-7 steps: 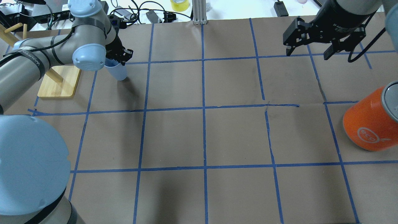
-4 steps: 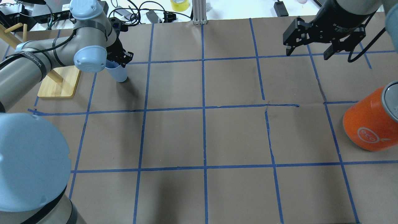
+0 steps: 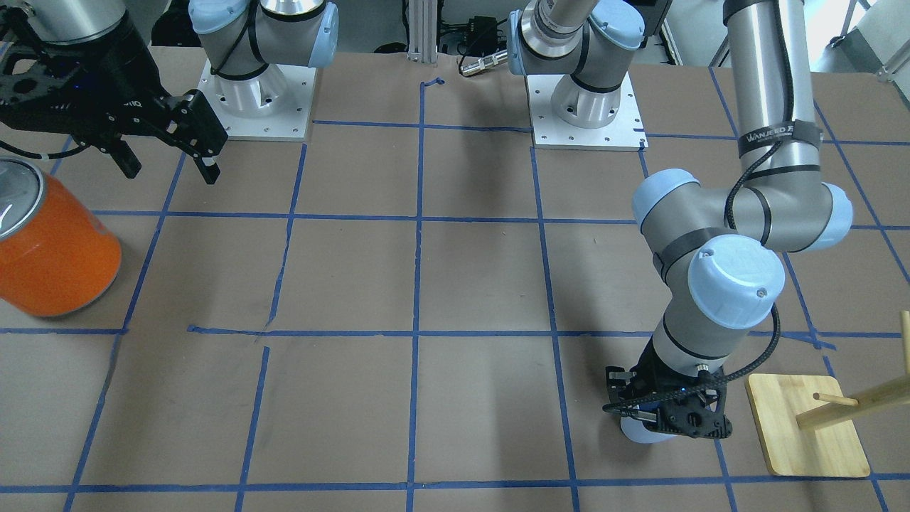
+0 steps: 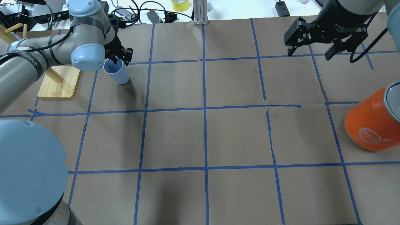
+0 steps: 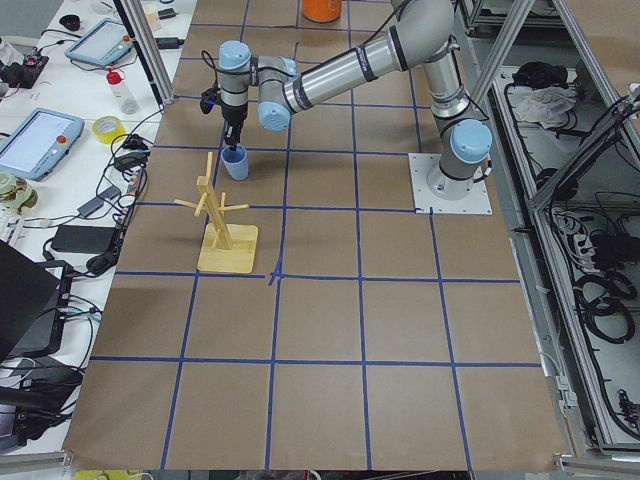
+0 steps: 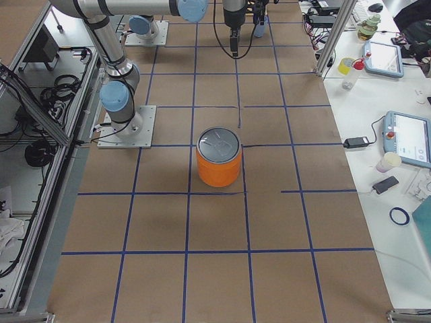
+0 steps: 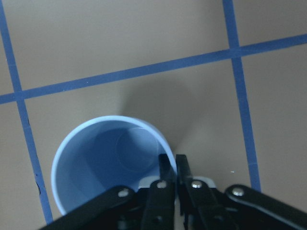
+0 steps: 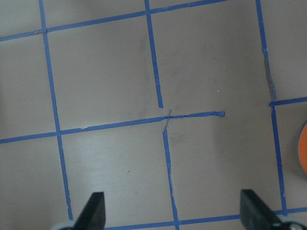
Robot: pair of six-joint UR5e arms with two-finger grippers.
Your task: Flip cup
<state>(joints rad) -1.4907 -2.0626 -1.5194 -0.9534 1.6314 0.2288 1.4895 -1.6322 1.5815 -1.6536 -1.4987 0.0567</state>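
Since a moment ago the left gripper (image 7: 173, 163) has begun to open around the cup (image 7: 105, 163), which stays nearly upright, mouth up. Its fingers straddle the rim wall, one inside, one outside. Whether the base touches the table (image 4: 175, 137) I cannot tell. The wooden rack (image 4: 59, 82) stands just beside. Far across, the right gripper (image 4: 309, 54) hangs spread wide, beyond the orange can (image 4: 370, 125).

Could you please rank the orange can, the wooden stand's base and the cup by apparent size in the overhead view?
Largest: orange can.
Then: wooden stand's base, partly hidden by the arm.
Smallest: cup.
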